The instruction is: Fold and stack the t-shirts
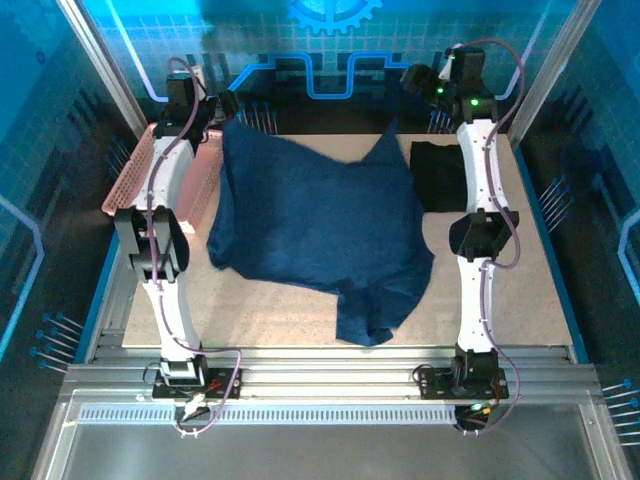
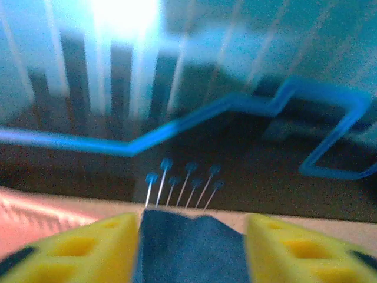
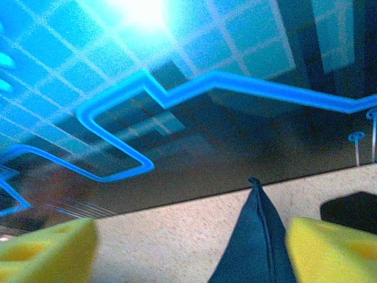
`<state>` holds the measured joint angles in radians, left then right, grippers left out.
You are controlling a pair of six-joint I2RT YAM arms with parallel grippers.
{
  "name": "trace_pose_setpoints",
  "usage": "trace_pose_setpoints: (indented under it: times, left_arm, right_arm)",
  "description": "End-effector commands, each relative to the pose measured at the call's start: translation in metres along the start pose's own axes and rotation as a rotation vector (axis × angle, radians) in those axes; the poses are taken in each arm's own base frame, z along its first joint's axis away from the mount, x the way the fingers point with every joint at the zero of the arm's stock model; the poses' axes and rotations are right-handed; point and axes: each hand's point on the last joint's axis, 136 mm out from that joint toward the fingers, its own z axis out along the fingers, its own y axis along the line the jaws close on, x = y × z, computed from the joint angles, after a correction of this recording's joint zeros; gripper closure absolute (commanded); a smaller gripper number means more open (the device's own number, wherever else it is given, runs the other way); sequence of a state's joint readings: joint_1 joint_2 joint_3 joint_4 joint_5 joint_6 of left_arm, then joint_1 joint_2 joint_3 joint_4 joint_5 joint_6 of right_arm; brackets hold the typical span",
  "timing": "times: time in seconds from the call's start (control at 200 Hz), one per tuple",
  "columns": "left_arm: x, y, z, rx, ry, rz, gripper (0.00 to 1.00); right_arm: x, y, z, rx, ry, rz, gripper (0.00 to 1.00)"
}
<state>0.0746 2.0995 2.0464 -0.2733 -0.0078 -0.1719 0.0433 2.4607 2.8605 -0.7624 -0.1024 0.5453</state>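
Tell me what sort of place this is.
Probably a purpose-built robot work cell, not a home: glowing blue wall panels with a gear emblem, aluminium frame rails, and a table enclosed by them.

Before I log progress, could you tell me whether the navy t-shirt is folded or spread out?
Spread out, not folded: the navy t-shirt lies open and rumpled across the table, beside the black t-shirt folded square.

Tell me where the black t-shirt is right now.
In the top view the black t-shirt lies folded at the far right of the table, just right of the navy t-shirt and partly behind the right arm.
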Motion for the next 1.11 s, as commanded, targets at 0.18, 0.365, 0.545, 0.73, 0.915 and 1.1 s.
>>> trace_pose_setpoints:
  times: [0.18,0.365,0.545,0.73,0.915,1.1]
  left_arm:
    - [-0.030,-0.016,-0.152,0.003,-0.071,-0.140,0.01]
    - [0.090,-0.033,-0.204,0.077,0.177,-0.214,0.01]
    - [0.207,-0.034,-0.196,0.049,0.464,-0.303,0.08]
    - [0.289,-0.032,-0.158,-0.042,0.694,-0.358,0.46]
    - [0.339,0.000,-0.124,-0.237,0.788,-0.392,0.59]
    - [0.356,0.019,-0.093,-0.351,0.816,-0.393,0.61]
  right_arm:
    - [0.061,0.097,-0.162,-0.004,0.163,-0.356,0.00]
    - [0.198,0.047,-0.222,0.027,0.398,-0.111,0.00]
    - [0.313,-0.020,-0.224,0.134,0.608,0.031,0.02]
    - [0.377,-0.071,-0.187,0.265,0.772,0.162,0.44]
    - [0.398,-0.126,-0.162,0.470,0.841,0.251,0.59]
    - [0.381,-0.158,-0.133,0.565,0.862,0.271,0.59]
